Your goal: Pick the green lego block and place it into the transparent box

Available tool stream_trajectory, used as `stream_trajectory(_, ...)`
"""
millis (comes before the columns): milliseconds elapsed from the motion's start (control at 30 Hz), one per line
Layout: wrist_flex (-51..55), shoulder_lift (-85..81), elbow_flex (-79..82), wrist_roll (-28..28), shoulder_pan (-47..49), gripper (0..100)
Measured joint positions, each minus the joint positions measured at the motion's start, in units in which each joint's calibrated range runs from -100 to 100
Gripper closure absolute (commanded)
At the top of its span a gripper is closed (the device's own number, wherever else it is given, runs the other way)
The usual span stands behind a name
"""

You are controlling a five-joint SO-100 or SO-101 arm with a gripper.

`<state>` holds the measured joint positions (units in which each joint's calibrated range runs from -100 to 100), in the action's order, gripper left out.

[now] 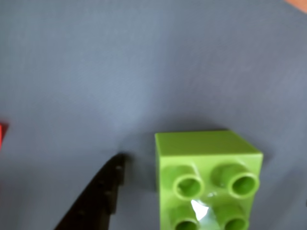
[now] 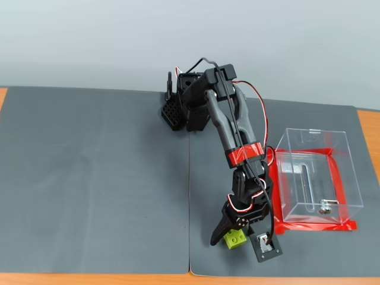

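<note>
The green lego block (image 1: 207, 179) sits studs-up on the grey mat and fills the lower right of the wrist view. In the fixed view it (image 2: 236, 238) lies near the mat's front edge, left of the transparent box (image 2: 309, 134). My gripper (image 2: 233, 239) is lowered around the block with its jaws apart. One black finger (image 1: 103, 191) stands left of the block with a gap between them. The other finger is out of the wrist view. The box is open-topped, with a metal fitting (image 2: 324, 208) inside and red tape (image 2: 314, 227) around its base.
Two grey mats (image 2: 95, 178) cover the table, with a seam (image 2: 189, 202) just left of the block. The arm's base (image 2: 181, 110) is at the back. Wooden table edge (image 2: 178, 279) runs along the front. A red sliver (image 1: 1, 134) shows at the wrist view's left edge.
</note>
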<state>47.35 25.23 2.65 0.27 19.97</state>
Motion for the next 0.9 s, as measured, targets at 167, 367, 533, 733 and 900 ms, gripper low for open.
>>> stream_trajectory(167, 0.00, 0.00, 0.00, 0.00, 0.00, 81)
stream_trajectory(367, 0.00, 0.00, 0.00, 0.00, 0.00, 89)
stream_trajectory(533, 0.00, 0.00, 0.00, 0.00, -0.07, 89)
stream_trajectory(733, 0.00, 0.00, 0.00, 0.00, -1.25, 89)
stream_trajectory(900, 0.00, -4.25, 0.09, 0.00, -2.36, 89)
